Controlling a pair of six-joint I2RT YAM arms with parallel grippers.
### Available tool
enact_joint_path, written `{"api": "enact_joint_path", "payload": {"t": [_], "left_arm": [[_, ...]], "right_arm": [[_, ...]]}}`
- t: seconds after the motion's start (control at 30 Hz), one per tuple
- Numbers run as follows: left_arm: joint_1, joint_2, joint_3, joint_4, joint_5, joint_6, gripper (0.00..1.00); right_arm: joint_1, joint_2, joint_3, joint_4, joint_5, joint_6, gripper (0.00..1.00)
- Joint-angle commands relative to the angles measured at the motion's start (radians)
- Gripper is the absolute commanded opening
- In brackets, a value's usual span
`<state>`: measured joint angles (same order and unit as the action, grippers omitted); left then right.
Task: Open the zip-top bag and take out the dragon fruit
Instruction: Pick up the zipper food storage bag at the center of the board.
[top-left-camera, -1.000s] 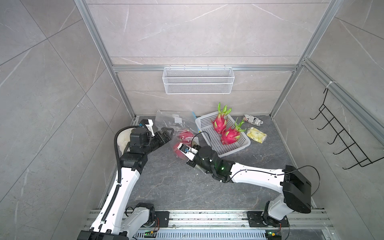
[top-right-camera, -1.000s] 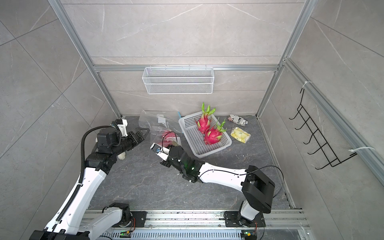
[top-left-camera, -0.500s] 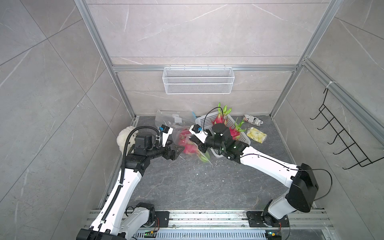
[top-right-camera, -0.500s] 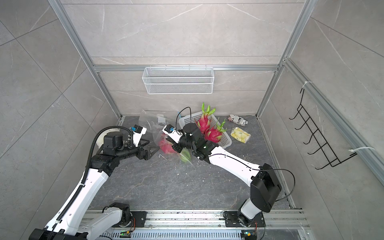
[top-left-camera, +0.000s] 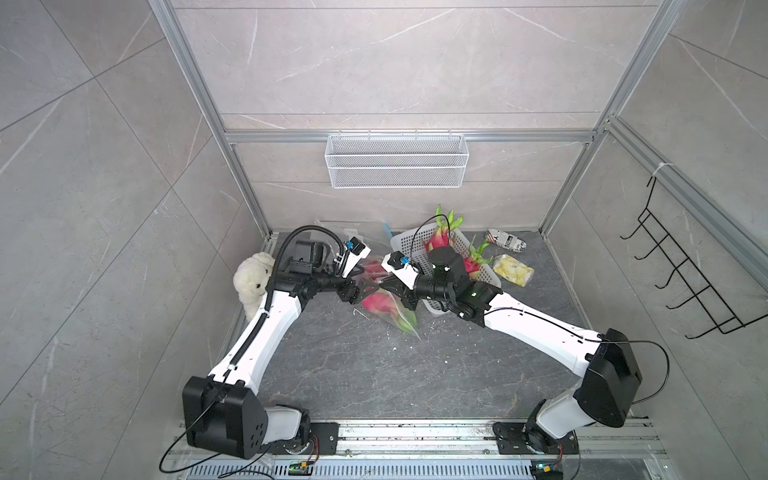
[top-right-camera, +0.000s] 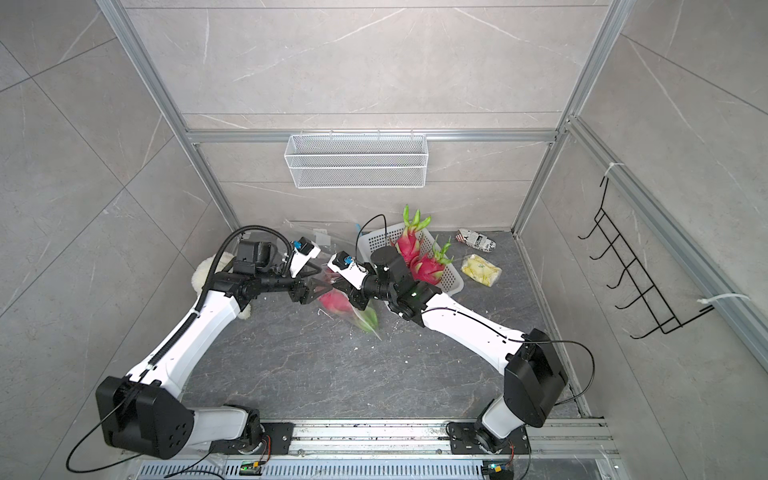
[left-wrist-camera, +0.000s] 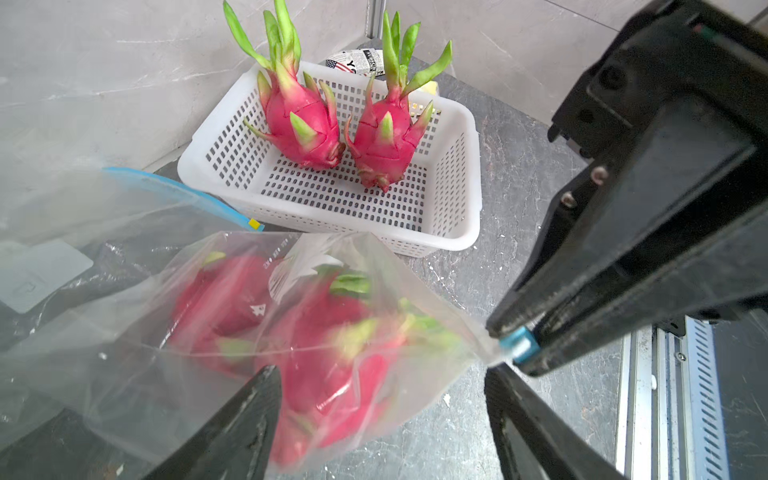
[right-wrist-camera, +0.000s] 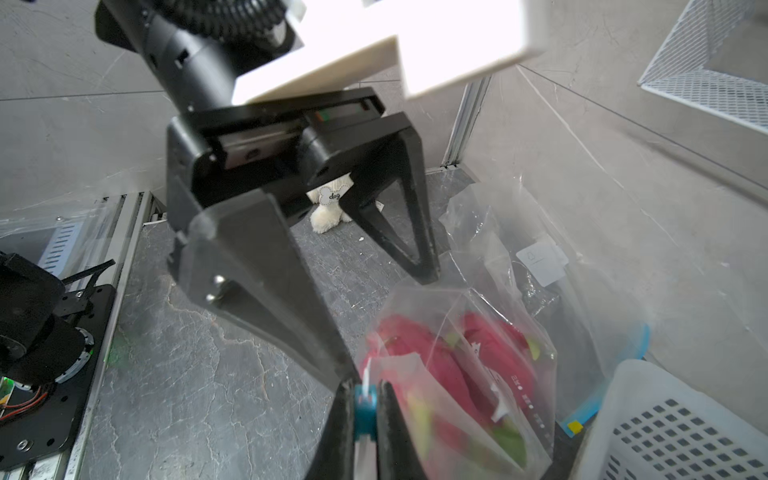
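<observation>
Leftmost, the left claw (left-wrist-camera: 379, 370) stands open, one jaw on each side of the zip-top bag (left-wrist-camera: 137, 340), not yet clamped. Two dragon fruit (left-wrist-camera: 332, 357) sit inside that bag, which looks lifted off the tabletop (left-wrist-camera: 519, 187). The right claw (right-wrist-camera: 365, 395) is closed on the blue slider (right-wrist-camera: 365, 411). Two more fruit lie in the white basket (left-wrist-camera: 467, 166) further right. Likely trouble: the fruits' weight, hanging from the slider alone, could pull it free. The left claw could also pinch both walls together, so the zip would not part.
</observation>
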<state>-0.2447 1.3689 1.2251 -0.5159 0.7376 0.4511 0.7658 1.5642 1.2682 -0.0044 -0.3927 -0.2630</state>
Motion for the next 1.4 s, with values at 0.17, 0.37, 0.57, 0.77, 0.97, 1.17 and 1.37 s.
{"api": "enact_joint_path", "payload": {"t": [0.17,0.37,0.57,0.77,0.97,1.17,1.37], "left_arm": [[-0.088,0.079,0.073,-0.132,0.036,0.243,0.76],[-0.145,0.119,0.068,-0.103,-0.079,0.387,0.77],[-0.146,0.192,0.133,-0.063,-0.098,0.422,0.78],[-0.145,0.21,0.153,0.022,-0.082,0.417,0.76],[-0.152,0.187,0.163,0.048,-0.005,0.375,0.74],[-0.174,0.217,0.188,-0.024,0.017,0.378,0.64],[-0.208,0.229,0.187,-0.028,0.035,0.379,0.65]], "right_arm": [[-0.084,-0.061,-0.073,0.069,-0.121,0.016,0.0],[-0.124,-0.048,-0.083,0.06,-0.223,0.013,0.0],[-0.15,-0.042,-0.093,0.069,-0.271,0.026,0.0],[-0.158,-0.044,-0.114,0.061,-0.269,0.02,0.0],[-0.161,-0.047,-0.136,0.069,-0.248,0.017,0.0],[-0.163,-0.053,-0.128,0.087,-0.248,0.02,0.0],[-0.167,-0.061,-0.114,0.087,-0.244,0.022,0.0]]}}
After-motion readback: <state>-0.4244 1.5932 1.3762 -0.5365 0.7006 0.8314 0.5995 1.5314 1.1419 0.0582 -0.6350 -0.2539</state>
